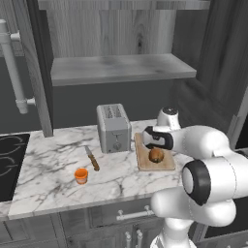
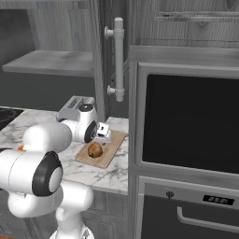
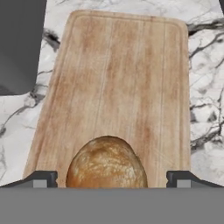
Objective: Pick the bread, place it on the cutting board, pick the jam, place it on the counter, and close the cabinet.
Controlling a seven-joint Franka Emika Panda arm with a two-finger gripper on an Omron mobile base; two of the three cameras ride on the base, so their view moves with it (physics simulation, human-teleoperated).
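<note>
With its two fingertips [image 3: 43,178] spread wide on either side of the bread [image 3: 107,162] and nothing between them pressed, the gripper [image 1: 156,145] hangs just above the cutting board [image 3: 122,78], gripping nothing. The brown bun lies on the near half of the wooden board, whose long axis runs away from the hand toward the far wall in the hand view. The toaster [image 1: 114,128] stands just left of the board on the counter [image 1: 48,164].

Judging by the layout, the bread step is still under way and the jam comes later. The jam [image 1: 81,175], a squat orange jar, already stands on the marble near its front edge, well to the left of the gripper, beyond the toaster and a knife [image 1: 92,158] that lies between them. The bread is what the coming move turns on: the gripper has to stay over the board and close on the bun.

Above, the cabinet [image 1: 114,29] stands open, its grey shelf [image 1: 121,68] exposed and its door [image 2: 95,60] swung out, still to be closed.
</note>
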